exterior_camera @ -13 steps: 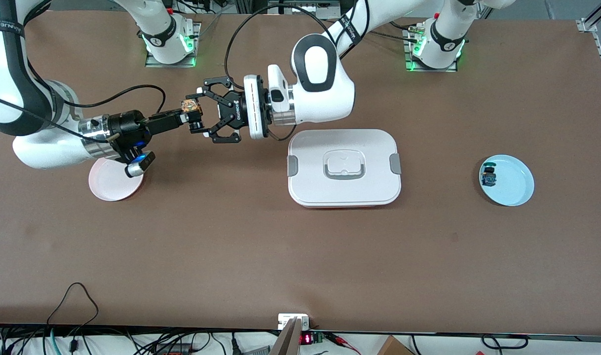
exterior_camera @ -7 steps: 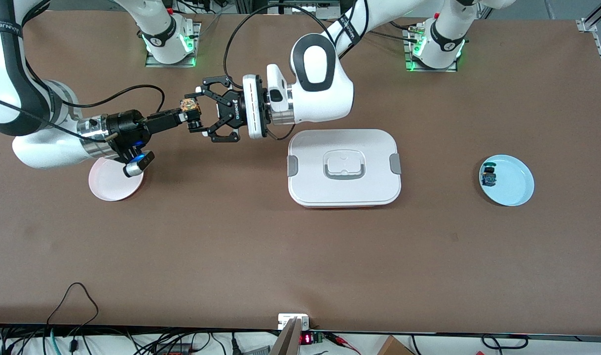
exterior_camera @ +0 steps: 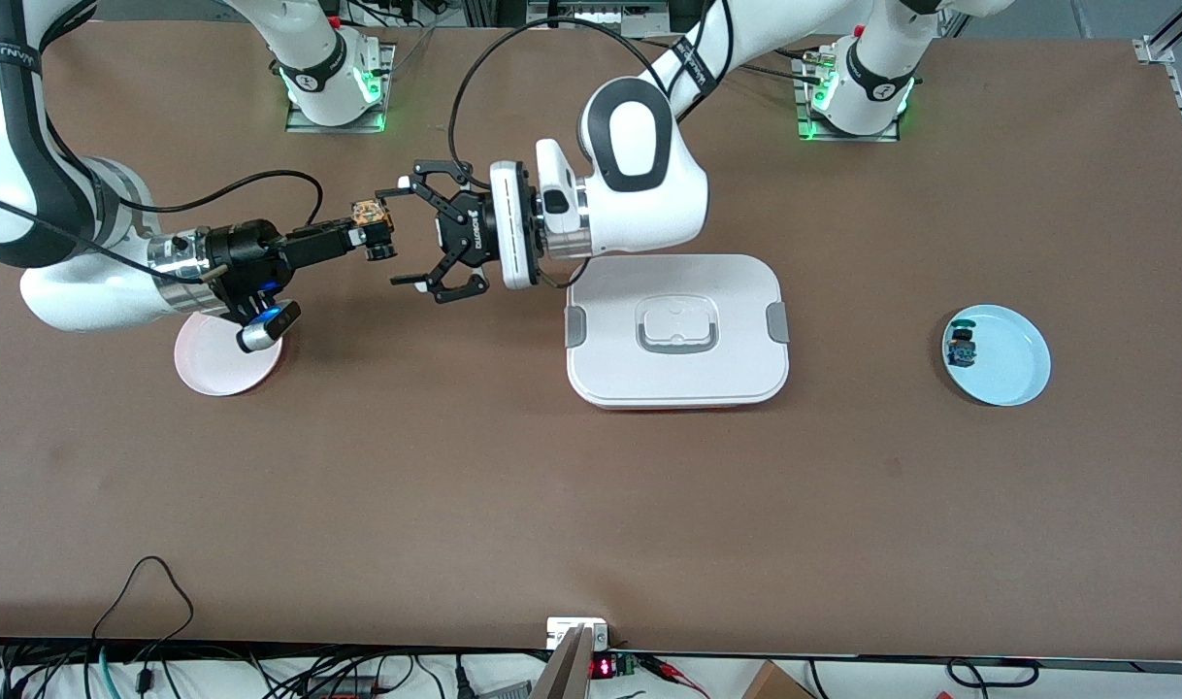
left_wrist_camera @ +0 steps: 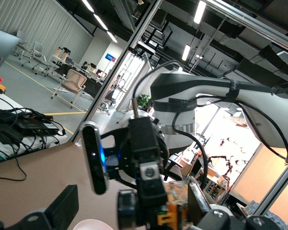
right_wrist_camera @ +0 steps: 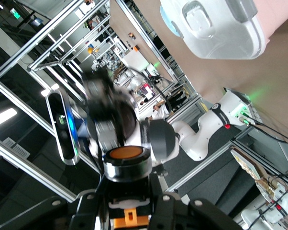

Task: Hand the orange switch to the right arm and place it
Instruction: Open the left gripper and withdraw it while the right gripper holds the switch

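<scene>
The orange switch (exterior_camera: 369,215), black with an orange cap, hangs in the air over the table toward the right arm's end. My right gripper (exterior_camera: 374,233), slim and black, is shut on it. In the right wrist view the orange switch (right_wrist_camera: 127,154) sits between the fingers (right_wrist_camera: 85,213) of the right gripper (right_wrist_camera: 129,213). My left gripper (exterior_camera: 403,236) stands open beside the switch, its claw fingers spread to either side and clear of it. The left wrist view shows the orange switch (left_wrist_camera: 175,212) beyond the wide-apart pads (left_wrist_camera: 62,209) of the left gripper (left_wrist_camera: 132,211).
A white lidded container (exterior_camera: 676,330) sits mid-table, just under the left arm's wrist. A pink plate (exterior_camera: 224,361) lies below the right arm's wrist. On the left arm's side of the table, a blue plate (exterior_camera: 1010,361) holds a small blue-green switch (exterior_camera: 962,348).
The left gripper has opened, let go of the orange switch and drawn back a little toward the container. The right gripper keeps its grip on the switch.
</scene>
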Available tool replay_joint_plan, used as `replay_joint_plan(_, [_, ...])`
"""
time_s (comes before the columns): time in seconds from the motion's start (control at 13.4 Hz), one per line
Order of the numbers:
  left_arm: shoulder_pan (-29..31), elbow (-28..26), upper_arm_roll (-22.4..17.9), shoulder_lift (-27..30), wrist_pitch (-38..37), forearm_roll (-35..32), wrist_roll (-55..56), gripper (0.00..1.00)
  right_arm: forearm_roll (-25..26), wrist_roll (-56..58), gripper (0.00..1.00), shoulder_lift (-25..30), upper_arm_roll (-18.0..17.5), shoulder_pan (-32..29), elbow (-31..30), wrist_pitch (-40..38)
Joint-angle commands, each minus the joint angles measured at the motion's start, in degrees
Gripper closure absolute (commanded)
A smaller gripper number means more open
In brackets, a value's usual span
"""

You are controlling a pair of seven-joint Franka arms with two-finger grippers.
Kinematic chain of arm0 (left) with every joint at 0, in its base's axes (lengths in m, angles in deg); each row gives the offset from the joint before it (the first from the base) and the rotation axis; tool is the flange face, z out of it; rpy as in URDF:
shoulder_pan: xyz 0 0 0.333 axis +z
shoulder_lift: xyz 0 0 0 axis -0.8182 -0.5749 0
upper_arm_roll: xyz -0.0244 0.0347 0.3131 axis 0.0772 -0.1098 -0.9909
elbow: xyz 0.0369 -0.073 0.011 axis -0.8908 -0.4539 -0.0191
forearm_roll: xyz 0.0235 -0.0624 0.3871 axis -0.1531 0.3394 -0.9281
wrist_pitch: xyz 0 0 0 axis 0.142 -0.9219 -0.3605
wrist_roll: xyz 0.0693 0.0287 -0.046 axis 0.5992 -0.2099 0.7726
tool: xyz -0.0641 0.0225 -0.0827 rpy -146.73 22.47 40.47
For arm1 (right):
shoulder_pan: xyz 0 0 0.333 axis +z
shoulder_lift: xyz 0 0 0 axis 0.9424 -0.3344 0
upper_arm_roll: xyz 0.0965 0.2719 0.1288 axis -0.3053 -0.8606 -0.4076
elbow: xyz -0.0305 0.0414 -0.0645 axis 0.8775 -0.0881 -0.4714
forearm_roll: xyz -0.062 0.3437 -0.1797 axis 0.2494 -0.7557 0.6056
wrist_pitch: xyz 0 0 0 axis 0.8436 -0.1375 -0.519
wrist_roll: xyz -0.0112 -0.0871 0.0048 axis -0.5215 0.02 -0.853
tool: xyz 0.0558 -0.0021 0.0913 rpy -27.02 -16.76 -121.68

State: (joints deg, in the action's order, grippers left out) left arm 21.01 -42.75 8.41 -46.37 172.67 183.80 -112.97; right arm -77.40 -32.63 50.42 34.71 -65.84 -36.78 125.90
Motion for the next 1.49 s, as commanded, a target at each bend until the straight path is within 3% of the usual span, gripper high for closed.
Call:
replay_joint_plan(0.0, [6.53,-2.47,0.03,0.33,-6.48,0.53,-1.03,0.0,-0.57,0.37,0.86,2.25,-0.29,-0.67,-1.92,-0.78])
replay_joint_plan(0.15, [11.37,-3.98,0.03,0.6,-7.9,-0.79,-7.32,0.0,-0.39,1.68,0.86,2.6,-0.29,-2.07,-2.01,-1.22])
replay_joint_plan(0.3, [16.73,-4.07,0.03,-0.54,-15.16,-0.88,-12.19,0.0,1.09,2.04,0.86,2.69,-0.29,-4.17,-2.1,-3.14])
replay_joint_plan(0.37, [19.63,-4.77,-0.14,-0.89,-19.81,-1.05,-12.46,0.0,4.15,3.69,0.86,2.69,-0.29,-4.97,-2.01,-3.41])
replay_joint_plan(0.45, [22.87,-5.56,-0.75,-0.9,-22.38,-5.23,-13.16,0.0,8.01,6.75,0.86,2.69,-0.29,-5.85,-2.01,-3.59])
replay_joint_plan(0.67, [32.89,-4.95,-0.85,-2.65,-29.49,-26.12,-13.95,0.0,16.02,10.65,0.86,2.78,-0.2,-7.43,-1.75,-4.55])
replay_joint_plan(0.82, [38.96,-3.02,-0.85,-3.62,-33.39,-37.14,-13.87,0.0,24.44,14.58,0.86,3.57,0.06,-7.87,-1.22,-5.08])
replay_joint_plan(1.04, [49.23,-3.11,-1.37,-4.15,-36.29,-41.72,-13.52,0.0,36.3,21.01,0.87,4.44,0.15,-8.32,-1.04,-4.3])
replay_joint_plan(1.26, [54.44,1.98,-4.54,-3.36,-36.65,-56.05,-11.33,0.0,53.61,28.11,0.89,4.54,0.06,-8.05,1.94,0.43])
replay_joint_plan(1.41, [54.72,5.41,-6.2,-3.27,-36.65,-63.59,-6.51,0.0,60.31,32.96,0.89,4.36,0.06,-7.88,1.86,5.7])
